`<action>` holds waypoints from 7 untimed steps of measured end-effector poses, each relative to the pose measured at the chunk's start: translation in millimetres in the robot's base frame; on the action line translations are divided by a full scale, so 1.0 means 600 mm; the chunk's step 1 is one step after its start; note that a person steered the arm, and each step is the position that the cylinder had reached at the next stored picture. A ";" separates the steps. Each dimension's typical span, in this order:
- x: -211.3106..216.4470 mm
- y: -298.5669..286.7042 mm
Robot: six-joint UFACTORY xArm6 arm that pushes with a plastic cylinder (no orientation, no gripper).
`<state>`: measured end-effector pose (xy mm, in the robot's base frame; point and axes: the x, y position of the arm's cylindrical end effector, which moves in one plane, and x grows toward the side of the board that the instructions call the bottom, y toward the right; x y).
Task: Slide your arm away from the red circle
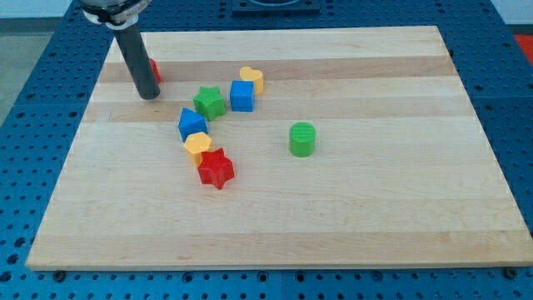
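The red circle (pixel 155 70) is near the board's upper left, mostly hidden behind my dark rod; only a red sliver shows at the rod's right side. My tip (pixel 149 94) rests on the board just below and in front of the red circle, touching or nearly touching it. The other blocks lie to the right of the tip.
A green star (pixel 210 102), a blue cube (pixel 241 96) and a yellow heart (pixel 252 79) sit in the upper middle. A blue block (pixel 191 124), a yellow block (pixel 198 147) and a red star (pixel 216 168) form a chain below. A green cylinder (pixel 302 139) stands right of centre. The wooden board (pixel 375 225) has its left edge close to the tip.
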<state>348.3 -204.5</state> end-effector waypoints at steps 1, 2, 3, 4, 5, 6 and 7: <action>-0.073 0.000; -0.086 0.000; -0.001 0.006; 0.006 0.029; -0.038 0.030; -0.111 0.046; -0.101 0.128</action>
